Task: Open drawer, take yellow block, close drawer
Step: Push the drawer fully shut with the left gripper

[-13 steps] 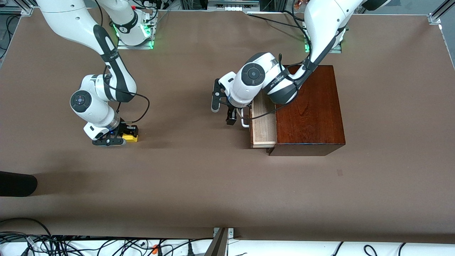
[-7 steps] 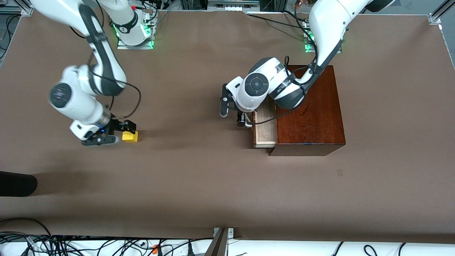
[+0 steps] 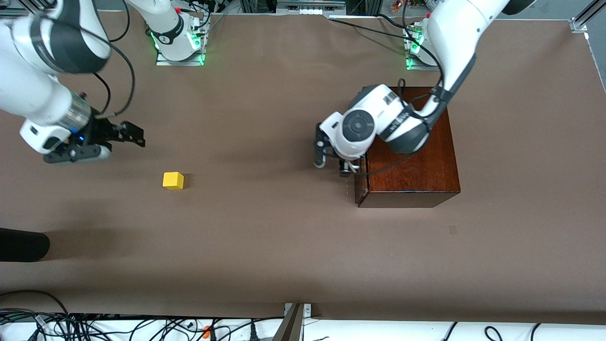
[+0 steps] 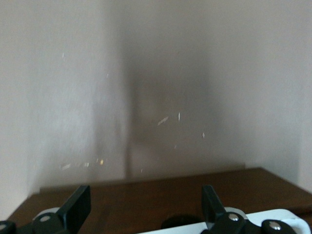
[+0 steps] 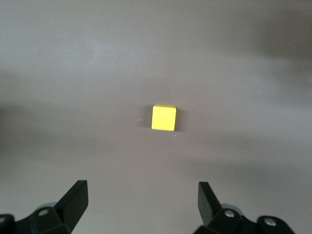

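The yellow block [image 3: 173, 180] lies alone on the brown table toward the right arm's end; it also shows in the right wrist view [image 5: 164, 118]. My right gripper [image 3: 116, 144] [image 5: 141, 190] is open and empty, up in the air above the table beside the block. The drawer [image 3: 360, 182] is pushed into the dark mahogany box [image 3: 416, 151]; no pale tray shows. My left gripper [image 3: 334, 163] is open at the drawer's dark front [image 4: 146, 195], with the white handle [image 4: 265, 219] at one finger.
A dark rounded object [image 3: 23, 244] lies at the table's edge at the right arm's end, nearer to the camera. Cables [image 3: 94, 327] run along the table's near edge.
My right gripper let go of the yellow block, rose and drew away toward the right arm's end. My left gripper pushed the drawer into the box.
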Robot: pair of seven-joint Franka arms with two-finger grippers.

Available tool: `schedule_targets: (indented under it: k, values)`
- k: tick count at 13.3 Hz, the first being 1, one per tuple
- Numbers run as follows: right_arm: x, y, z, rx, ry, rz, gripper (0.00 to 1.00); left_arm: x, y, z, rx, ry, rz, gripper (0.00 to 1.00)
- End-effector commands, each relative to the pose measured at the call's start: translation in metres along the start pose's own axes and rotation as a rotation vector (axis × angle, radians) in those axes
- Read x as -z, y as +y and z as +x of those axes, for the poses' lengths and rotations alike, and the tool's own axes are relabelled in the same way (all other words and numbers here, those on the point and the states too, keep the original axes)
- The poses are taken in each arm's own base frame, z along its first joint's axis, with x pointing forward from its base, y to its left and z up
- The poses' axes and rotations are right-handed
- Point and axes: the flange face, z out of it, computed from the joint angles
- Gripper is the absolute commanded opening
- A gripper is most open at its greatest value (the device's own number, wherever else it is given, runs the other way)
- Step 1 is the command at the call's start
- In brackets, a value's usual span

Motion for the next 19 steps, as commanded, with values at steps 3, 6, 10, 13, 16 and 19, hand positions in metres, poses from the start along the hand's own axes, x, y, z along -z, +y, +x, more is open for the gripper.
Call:
schedule_targets:
  k: [3,6,10,13,16,19]
  values:
    - [0.082,0.004,-0.016,0.026,-0.051,-0.034,1.0,0.013,0.001,-0.004,-0.018,-0.026,0.02,1.0]
    - [0.097,0.009,-0.019,0.014,-0.064,-0.041,1.0,0.073,0.021,0.015,0.123,0.081,0.042,1.0]
    - [0.104,0.011,-0.016,0.012,-0.059,-0.08,1.0,0.164,0.035,-0.043,0.465,0.129,0.013,1.0]
    - [0.116,0.022,-0.016,-0.016,-0.033,-0.074,1.0,0.204,0.032,-0.111,0.61,0.051,-0.012,1.0]
    - [0.115,0.023,-0.014,-0.024,-0.024,-0.065,1.0,0.245,0.021,-0.199,0.882,0.059,0.051,1.0]
    - [0.117,0.014,-0.013,-0.002,-0.024,-0.072,1.0,0.263,0.044,-0.259,1.106,0.042,0.101,1.0]
